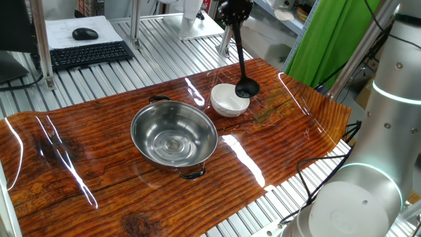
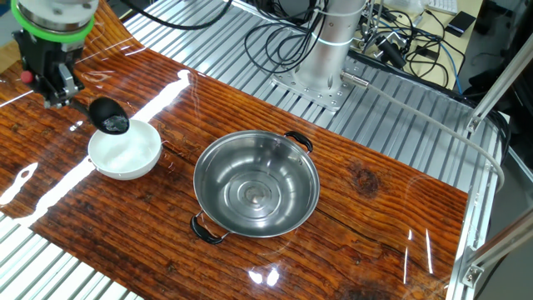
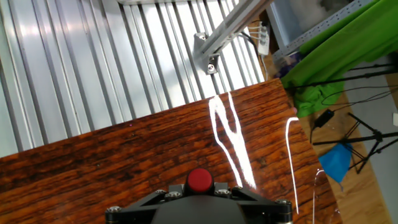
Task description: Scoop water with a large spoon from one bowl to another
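Note:
The black ladle (image 1: 245, 72) hangs from my gripper (image 1: 234, 14), which is shut on its handle top. Its cup (image 1: 247, 88) hovers over the far rim of the small white bowl (image 1: 228, 100). In the other fixed view the cup (image 2: 109, 117) sits tilted above the white bowl (image 2: 125, 150), below my gripper (image 2: 54, 79). The wide steel bowl (image 1: 173, 135) with two loop handles stands mid-table, apart from the ladle; it also shows in the other fixed view (image 2: 256, 183). The hand view shows only the gripper body with a red button (image 3: 199, 180); fingers and ladle are hidden.
A wooden board (image 1: 99, 164) covers the slatted metal table. A keyboard (image 1: 85, 54) and mouse (image 1: 84, 33) lie at the back left. The robot base (image 2: 321, 58) with cables stands beyond the board. A green cloth (image 1: 329, 39) hangs at the right.

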Controlling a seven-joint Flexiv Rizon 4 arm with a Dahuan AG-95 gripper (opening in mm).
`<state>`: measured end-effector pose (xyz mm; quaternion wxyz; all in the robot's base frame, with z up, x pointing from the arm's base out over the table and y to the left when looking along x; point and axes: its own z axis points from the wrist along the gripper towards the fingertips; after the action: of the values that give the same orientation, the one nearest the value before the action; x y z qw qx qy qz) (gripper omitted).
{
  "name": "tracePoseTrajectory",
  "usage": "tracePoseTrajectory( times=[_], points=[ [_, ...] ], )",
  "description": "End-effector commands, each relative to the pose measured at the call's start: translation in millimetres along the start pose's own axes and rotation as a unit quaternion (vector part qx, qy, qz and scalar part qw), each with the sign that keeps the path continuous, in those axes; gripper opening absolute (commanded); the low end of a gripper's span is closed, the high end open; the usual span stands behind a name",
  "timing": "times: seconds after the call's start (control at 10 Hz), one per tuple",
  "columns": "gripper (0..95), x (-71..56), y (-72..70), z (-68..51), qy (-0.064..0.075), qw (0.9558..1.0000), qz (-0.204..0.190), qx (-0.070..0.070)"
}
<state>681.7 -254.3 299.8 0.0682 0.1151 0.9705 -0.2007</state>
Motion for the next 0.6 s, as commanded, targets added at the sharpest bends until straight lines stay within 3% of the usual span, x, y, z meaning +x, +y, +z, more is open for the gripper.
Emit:
tracePoseTrajectory(
  times=[0.1,0.6],
  points=[
    [0.0,-3.6,3.0,-0.7,0.004,1.0,-0.001,0.006],
    [0.0,-2.7,5.1,-1.0,-0.004,0.9985,-0.024,0.049]
  ],
)
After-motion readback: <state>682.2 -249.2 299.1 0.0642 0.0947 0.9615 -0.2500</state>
